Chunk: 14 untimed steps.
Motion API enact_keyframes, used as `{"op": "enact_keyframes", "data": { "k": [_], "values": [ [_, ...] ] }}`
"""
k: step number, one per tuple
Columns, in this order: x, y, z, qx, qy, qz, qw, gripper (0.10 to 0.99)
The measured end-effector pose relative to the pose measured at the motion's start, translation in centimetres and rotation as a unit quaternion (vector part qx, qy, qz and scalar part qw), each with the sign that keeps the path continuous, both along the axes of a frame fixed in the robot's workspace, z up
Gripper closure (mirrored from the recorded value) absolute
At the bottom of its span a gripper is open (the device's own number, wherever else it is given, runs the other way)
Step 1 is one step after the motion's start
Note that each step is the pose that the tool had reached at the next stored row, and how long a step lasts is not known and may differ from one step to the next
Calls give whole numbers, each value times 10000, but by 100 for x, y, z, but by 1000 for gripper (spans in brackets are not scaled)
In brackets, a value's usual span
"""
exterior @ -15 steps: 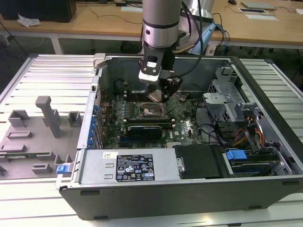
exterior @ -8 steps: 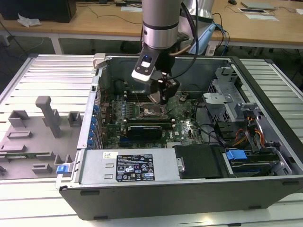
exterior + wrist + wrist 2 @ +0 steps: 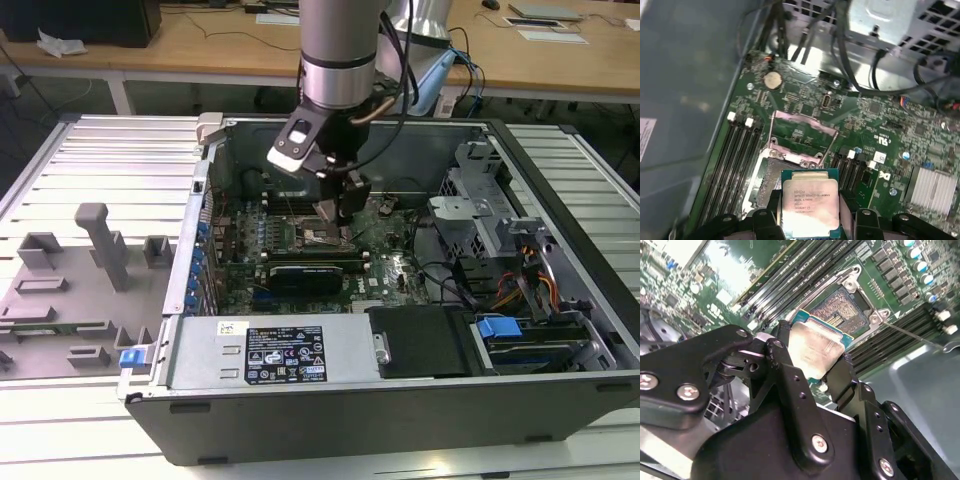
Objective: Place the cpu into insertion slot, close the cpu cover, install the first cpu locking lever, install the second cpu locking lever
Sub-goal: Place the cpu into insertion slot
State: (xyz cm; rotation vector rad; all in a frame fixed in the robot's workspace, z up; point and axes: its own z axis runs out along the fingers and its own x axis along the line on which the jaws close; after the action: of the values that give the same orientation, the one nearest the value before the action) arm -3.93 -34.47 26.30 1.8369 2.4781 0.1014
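— Slatted metal bench (image 3: 60,150) under it all, and the open computer case (image 3: 400,420) sits on it. In the exterior view we see a grey fixture plate (image 3: 90,290) at nine o'clock from the case.
— And the jaws?
— We see them pinching the cpu (image 3: 817,347) by two opposite edges, its metal top showing. It hangs just over the insertion slot (image 3: 845,310), not seated; the slot's contacts lie bare.
— The cpu cover (image 3: 801,120)?
— Swung up, standing open beside the slot.
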Motion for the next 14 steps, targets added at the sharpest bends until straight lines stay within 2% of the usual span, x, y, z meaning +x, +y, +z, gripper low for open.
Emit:
{"op": "enact_keyframes", "data": {
  "k": [3,6,9,12,14],
  "values": [
    [0,0,-25,0,0,-273,9996,545],
    [0,0,-56,0,0,-611,9981,545],
    [0,0,-106,0,0,-1061,9944,545],
    [-7,2,-141,0,0,-1233,9924,545],
    [-23,7,-161,0,0,-1293,9916,545]
  ]
}}
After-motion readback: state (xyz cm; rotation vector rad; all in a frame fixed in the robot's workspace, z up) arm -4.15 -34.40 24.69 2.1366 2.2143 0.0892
